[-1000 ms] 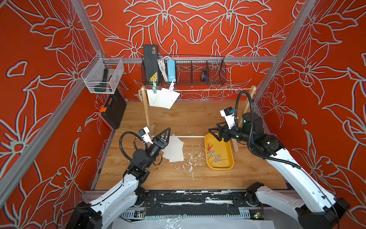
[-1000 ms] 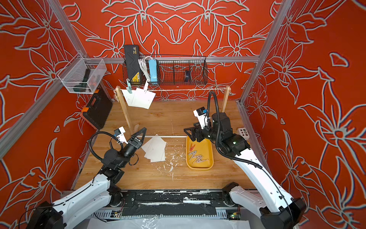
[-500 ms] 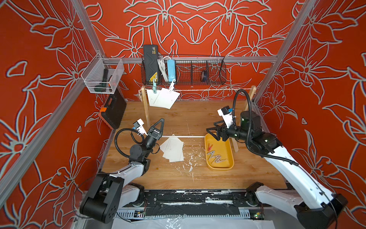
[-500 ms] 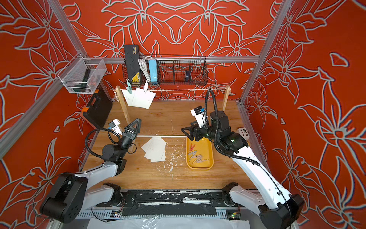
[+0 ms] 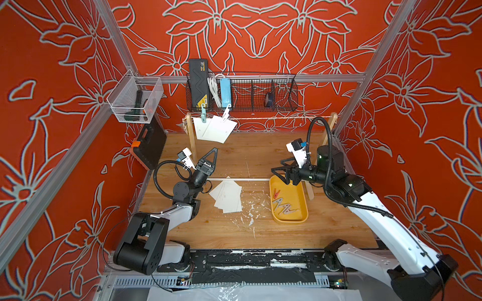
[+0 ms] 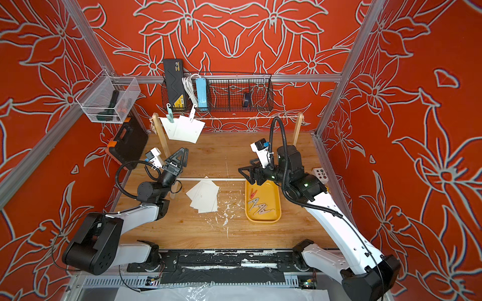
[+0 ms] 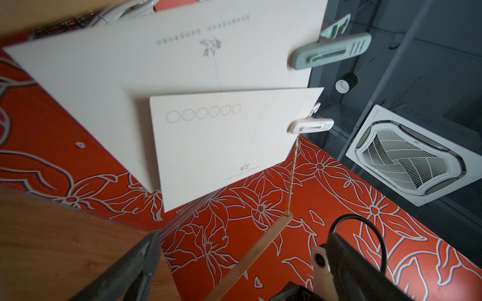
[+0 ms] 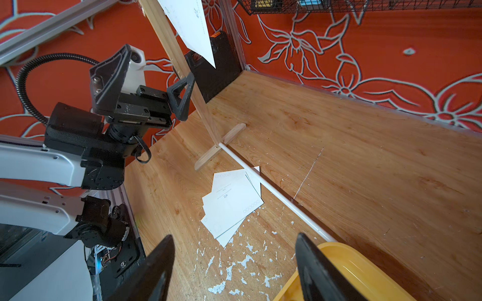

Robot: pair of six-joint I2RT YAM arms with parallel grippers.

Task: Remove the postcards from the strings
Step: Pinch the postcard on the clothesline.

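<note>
Two white postcards (image 5: 216, 129) hang overlapping at the left end of the strings (image 5: 281, 117), one under a mint peg (image 5: 203, 113), one under a white peg (image 5: 226, 111). The left wrist view shows both postcards (image 7: 214, 146) and the strings (image 7: 293, 172) from below. Several more postcards (image 5: 228, 196) lie in a loose pile on the table. My left gripper (image 5: 206, 156) is open and empty, tilted upward below the hanging cards, beside the left post. Above the far end of the yellow tray, my right gripper (image 5: 277, 168) is open and holds nothing.
The yellow tray (image 5: 297, 198) holds several pegs. A white rod (image 5: 242, 179) joins the feet of the wooden posts (image 5: 191, 140). A black case (image 5: 150, 146) leans on the left wall. A wire basket (image 5: 242, 93) and a clear bin (image 5: 134, 103) hang behind.
My left gripper has risen and swung back from beside the pile toward the left post, now pointing up at the hanging cards. The right gripper drifted slightly left.
</note>
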